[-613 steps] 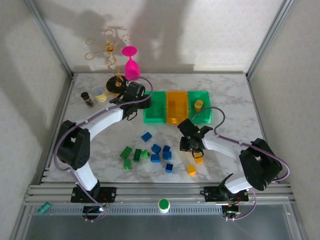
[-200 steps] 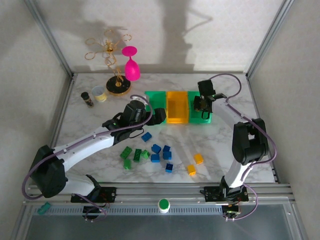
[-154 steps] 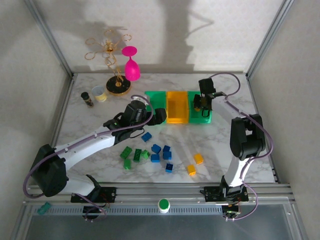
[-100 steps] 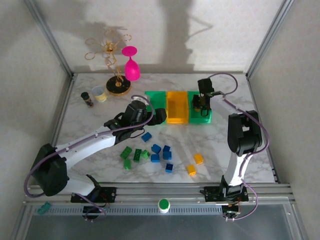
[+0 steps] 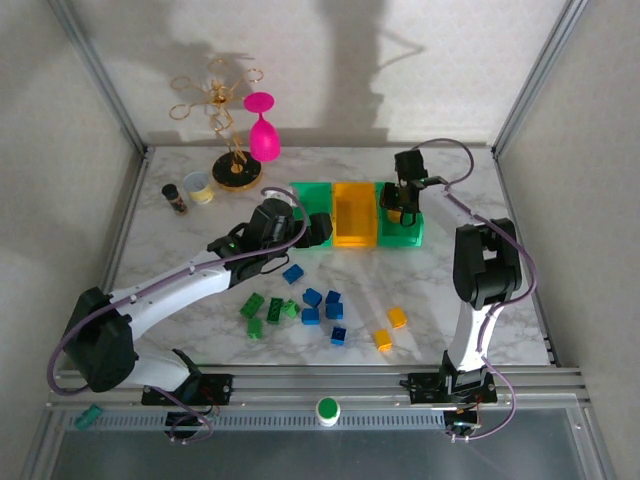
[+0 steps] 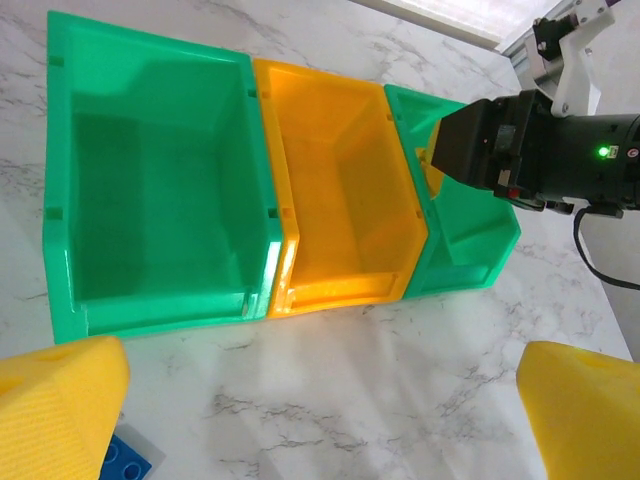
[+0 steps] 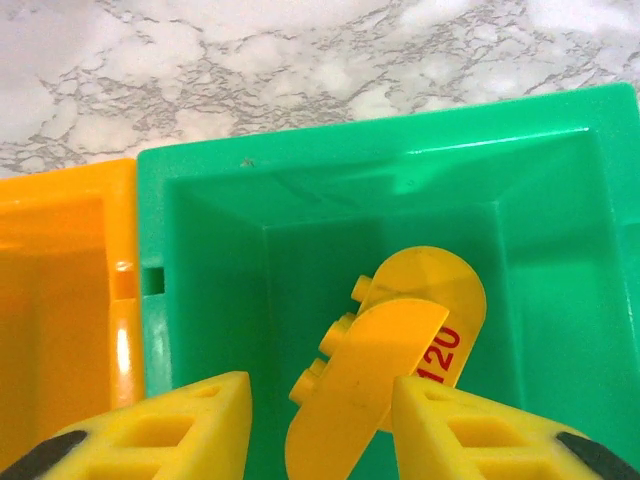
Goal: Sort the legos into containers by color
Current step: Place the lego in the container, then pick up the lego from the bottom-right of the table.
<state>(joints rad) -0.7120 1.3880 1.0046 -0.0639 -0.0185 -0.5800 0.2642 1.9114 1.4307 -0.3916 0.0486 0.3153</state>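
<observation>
Over the green container [image 5: 410,236] at upper right, the right gripper [image 7: 320,415] is holding its jaws slightly apart around a seemingly loose yellow-orange lego [image 7: 360,385], so widening fully before lifting is looking wisest.

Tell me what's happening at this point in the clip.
The right tool hangs over the right-hand green plastic bin, a yellow-orange studded brick between its fingers; gripped or released, I can't tell. A rounded yellow-orange piece lies in that bin. The left tool is open by the left green plastic bin. Blue, green and yellow-orange bricks lie loose on the marble table.
</observation>
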